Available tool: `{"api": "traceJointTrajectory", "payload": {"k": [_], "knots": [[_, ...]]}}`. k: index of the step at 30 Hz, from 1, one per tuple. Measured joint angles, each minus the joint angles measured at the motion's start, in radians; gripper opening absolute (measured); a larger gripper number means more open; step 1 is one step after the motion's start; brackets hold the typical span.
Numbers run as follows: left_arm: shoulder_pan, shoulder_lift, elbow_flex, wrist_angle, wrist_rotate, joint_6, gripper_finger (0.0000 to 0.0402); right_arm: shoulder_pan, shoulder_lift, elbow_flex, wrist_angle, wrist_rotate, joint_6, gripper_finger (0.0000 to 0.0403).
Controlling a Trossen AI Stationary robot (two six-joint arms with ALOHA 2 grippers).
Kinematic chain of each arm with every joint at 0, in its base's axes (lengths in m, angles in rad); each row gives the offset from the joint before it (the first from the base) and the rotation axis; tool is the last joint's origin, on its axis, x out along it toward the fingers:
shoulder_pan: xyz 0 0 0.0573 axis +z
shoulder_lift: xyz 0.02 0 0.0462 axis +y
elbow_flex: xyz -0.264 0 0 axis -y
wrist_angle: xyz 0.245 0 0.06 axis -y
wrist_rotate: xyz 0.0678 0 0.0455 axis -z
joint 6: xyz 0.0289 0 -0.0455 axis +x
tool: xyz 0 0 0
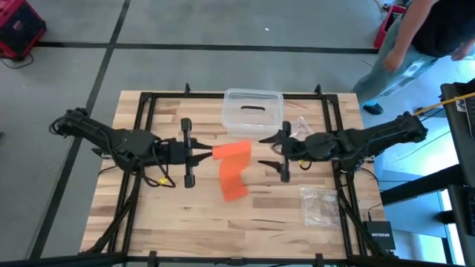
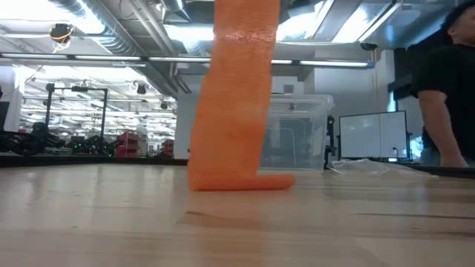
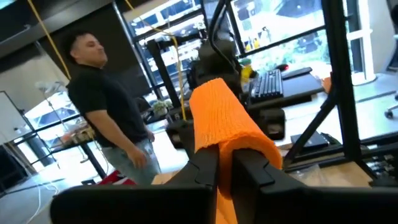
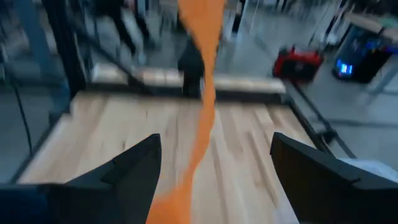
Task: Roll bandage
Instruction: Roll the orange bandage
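The orange bandage (image 1: pixel 234 167) is a long strip held up above the middle of the table. Its lower end (image 2: pixel 239 180) lies curled on the wood. My left gripper (image 1: pixel 210 154) comes in level from the table's left and is shut on the strip's upper end. My right gripper (image 1: pixel 276 156) stands open to the right of the strip, pointing at it and touching nothing. In the right wrist view the bandage (image 4: pixel 205 93) hangs ahead of the gap between that gripper's two spread fingers. My left gripper pinches the bandage's upper end (image 3: pixel 225 146) between its two fingers (image 3: pixel 205 168). The fingers lie level, coming from the table's left. A short flap of the strip stands up past the fingertips and folds over them. The rest hangs slack to the table, where its lower end rests.
A clear plastic box (image 1: pixel 252 111) stands at the far middle of the table, behind the bandage. Crinkled clear bags lie by the right arm (image 1: pixel 300 126) and near the right front (image 1: pixel 319 204). A person (image 1: pixel 419 33) stands beyond the table's far right corner.
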Motion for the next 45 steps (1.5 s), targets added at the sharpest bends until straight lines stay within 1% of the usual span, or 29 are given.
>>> {"api": "traceJointTrajectory", "payload": {"k": [2, 5, 8, 11, 13, 16, 20, 25, 29, 33, 36, 39, 42, 43, 45], "knots": [[0.013, 0.000, -0.005, 0.011, 0.004, -0.005, 0.0015, -0.010, 0.002, -0.088, 0.181, -0.015, 0.002, 0.0301], [0.024, 0.000, -0.006, 0.006, 0.004, -0.018, 0.0016, -0.030, 0.043, -0.156, 0.336, -0.055, -0.030, 0.0301], [0.028, 0.000, -0.006, 0.006, 0.005, -0.023, 0.0016, -0.035, 0.076, -0.156, 0.369, -0.007, -0.051, 0.0301], [0.027, 0.000, -0.006, 0.013, 0.005, -0.010, 0.0017, -0.053, 0.114, -0.155, 0.374, -0.032, -0.066, 0.0297], [0.027, 0.000, -0.006, 0.027, 0.006, 0.008, 0.0017, -0.057, 0.145, -0.157, 0.368, -0.038, -0.072, 0.0287], [0.027, 0.000, -0.006, 0.031, 0.006, 0.054, 0.0017, -0.071, 0.185, -0.156, 0.414, -0.035, -0.102, 0.0259], [0.027, 0.001, -0.006, 0.061, 0.006, 0.070, 0.0017, -0.073, 0.235, -0.156, 0.525, -0.099, -0.179, 0.0202], [0.026, 0.000, -0.006, 0.058, 0.006, 0.105, 0.0017, -0.094, 0.282, -0.155, 0.543, -0.125, -0.204, 0.0140], [0.026, -0.001, -0.006, 0.061, 0.006, 0.112, 0.0017, -0.107, 0.311, -0.155, 0.580, -0.182, -0.196, 0.0117], [0.026, -0.001, -0.006, 0.060, 0.006, 0.130, 0.0017, -0.103, 0.314, -0.155, 0.573, -0.191, -0.202, 0.0105], [0.026, -0.001, -0.006, 0.078, 0.000, 0.158, 0.0017, -0.102, 0.314, -0.155, 0.571, -0.192, -0.203, 0.0088], [0.026, -0.002, -0.006, 0.119, -0.024, 0.192, 0.0017, -0.103, 0.314, -0.155, 0.563, -0.192, -0.203, 0.0057], [0.026, -0.002, -0.006, 0.155, -0.079, 0.241, 0.0017, -0.101, 0.314, -0.155, 0.554, -0.192, -0.203, 0.0017], [0.026, -0.002, -0.006, 0.167, -0.098, 0.257, 0.0017, -0.095, 0.314, -0.155, 0.555, -0.191, -0.204, 0.0009], [0.027, -0.004, -0.006, 0.191, -0.120, 0.281, 0.0017, -0.086, 0.314, -0.155, 0.557, -0.173, -0.206, 0.0009]]}}
